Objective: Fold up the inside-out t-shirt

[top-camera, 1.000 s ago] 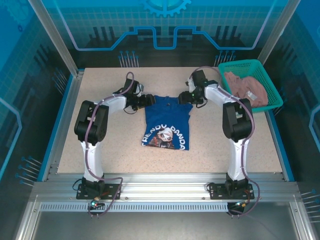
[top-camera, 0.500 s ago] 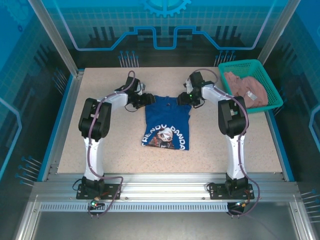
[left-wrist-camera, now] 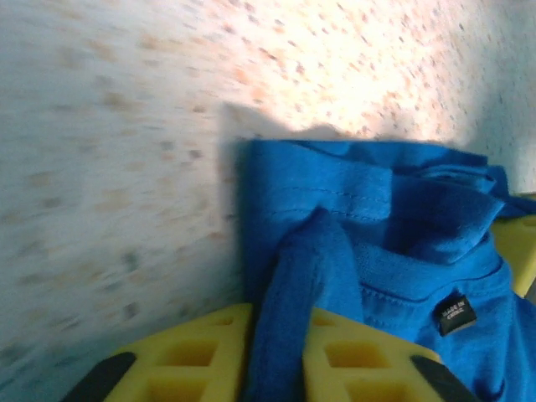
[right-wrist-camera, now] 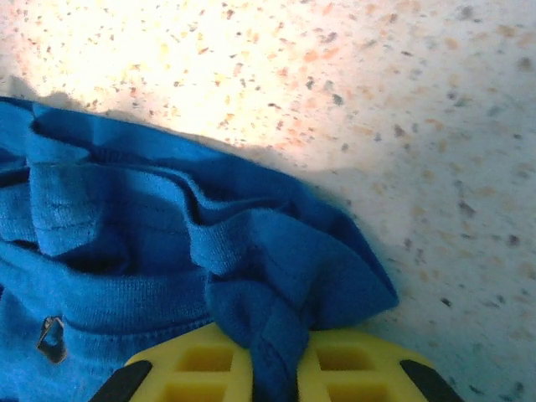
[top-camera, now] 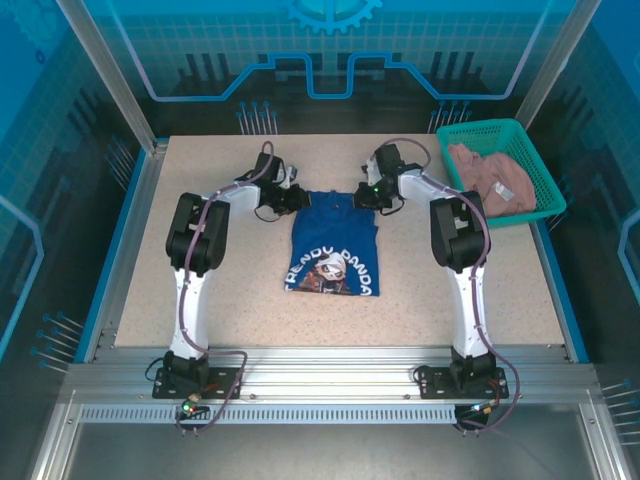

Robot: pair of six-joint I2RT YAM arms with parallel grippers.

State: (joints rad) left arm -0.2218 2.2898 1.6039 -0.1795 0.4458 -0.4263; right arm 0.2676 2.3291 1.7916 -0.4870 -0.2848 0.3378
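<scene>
Left of green basket (top-camera: 478,128), on tabletop (top-camera: 220,290) – t-shirt (top-camera: 333,245) flat, print up, sides seemingly already tucked in. Left gripper (left-wrist-camera: 276,335) and right gripper (right-wrist-camera: 266,356) each pinch blue cloth at collar-end corners; top-to-hem fold likely remains.

Bottom edge cuts off the yellow fingers (left-wrist-camera: 222,324); tabletop (left-wrist-camera: 92,167) blurred.

T-shirt (top-camera: 333,243): royal blue, with pale lettering and a printed graphic on the lower half.
Neck label (left-wrist-camera: 457,313): black, white text.
Table (top-camera: 230,290): beige, fine dark and orange speckle, blue edging.
Basket (top-camera: 478,125), 2 o'clock from t-shirt: teal-green mesh.
Garment (top-camera: 488,178) inside basket: pinkish-beige.
Left gripper (left-wrist-camera: 276,352), right gripper (right-wrist-camera: 276,364): yellow fingers.
Left arm (top-camera: 190,240), right arm (top-camera: 455,235): black joints, white links.
</scene>
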